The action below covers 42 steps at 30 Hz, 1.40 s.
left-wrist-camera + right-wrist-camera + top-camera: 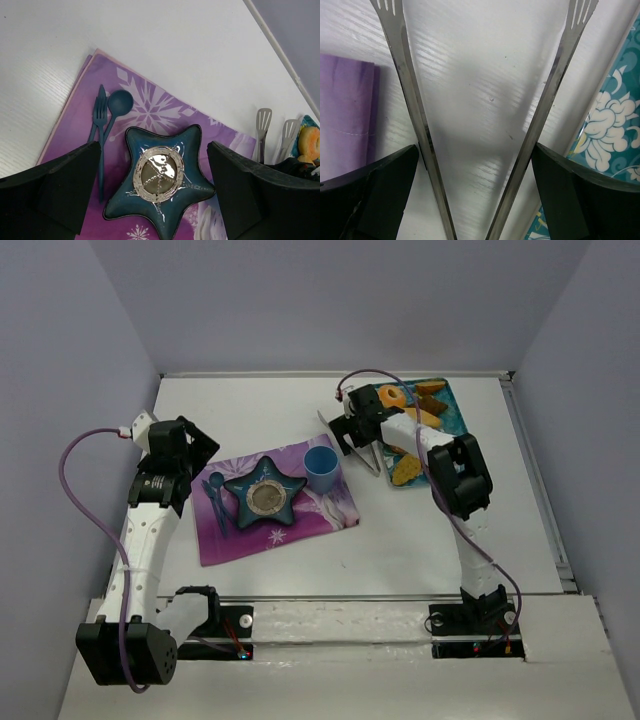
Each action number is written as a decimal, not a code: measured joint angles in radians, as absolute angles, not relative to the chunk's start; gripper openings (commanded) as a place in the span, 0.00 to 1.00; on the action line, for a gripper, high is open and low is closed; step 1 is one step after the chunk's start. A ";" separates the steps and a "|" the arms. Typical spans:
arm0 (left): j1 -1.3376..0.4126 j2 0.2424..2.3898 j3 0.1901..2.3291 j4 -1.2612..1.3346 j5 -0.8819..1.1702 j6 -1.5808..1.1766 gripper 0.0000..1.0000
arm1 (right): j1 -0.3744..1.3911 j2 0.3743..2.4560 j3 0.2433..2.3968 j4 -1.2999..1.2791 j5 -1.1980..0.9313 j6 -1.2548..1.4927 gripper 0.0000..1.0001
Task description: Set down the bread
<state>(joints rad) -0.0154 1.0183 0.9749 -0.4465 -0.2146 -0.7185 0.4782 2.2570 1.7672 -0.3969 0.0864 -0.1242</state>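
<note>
The left gripper (152,147) hangs over the left part of the white worktop (430,560), its jaws spread wide with nothing between them. Straight below lies one purple snowflake placemat (150,100). On it sit one dark blue star-shaped plate (187,142) with a round silvery disc (159,175) in its middle, and, just left of the plate, one blue fork (100,115) and one blue spoon (120,102) side by side. One light blue cup (322,468) stands upright on the mat's far right corner, between the plate and the right gripper (476,147).

That gripper's jaws stand wide around one pair of metal tongs (402,65) (an arm against each inner face), with the slotted tips splayed apart.

Farthest, at the right, lies one teal floral tray (455,422) holding the bread (432,404). Five pieces show, one a ring doughnut (392,397). The right arm crosses over the tray and hides part of it.
</note>
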 measured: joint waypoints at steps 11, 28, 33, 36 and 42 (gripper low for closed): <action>-0.015 1.000 0.975 -0.464 -0.235 -0.719 0.99 | 0.470 2.259 1.753 -0.403 0.059 -0.007 0.99; -0.015 0.982 0.975 -0.483 -0.249 -0.719 0.99 | 0.471 2.219 1.685 -0.379 0.080 0.035 0.51; -0.015 0.952 0.975 -0.484 -0.248 -0.719 0.99 | 0.471 2.179 1.634 -0.392 0.104 0.069 0.36; -0.015 0.931 0.975 -0.483 -0.247 -0.719 0.99 | 0.471 2.149 1.609 -0.432 0.116 0.087 0.35; -0.015 0.904 0.974 -0.482 -0.237 -0.719 0.99 | 0.471 1.985 1.550 -0.493 0.097 0.129 0.35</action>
<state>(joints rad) -0.0154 0.9043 0.9745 -0.4816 -0.2375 -0.7189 0.4709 1.9854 1.5501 -0.4931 0.0971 0.1287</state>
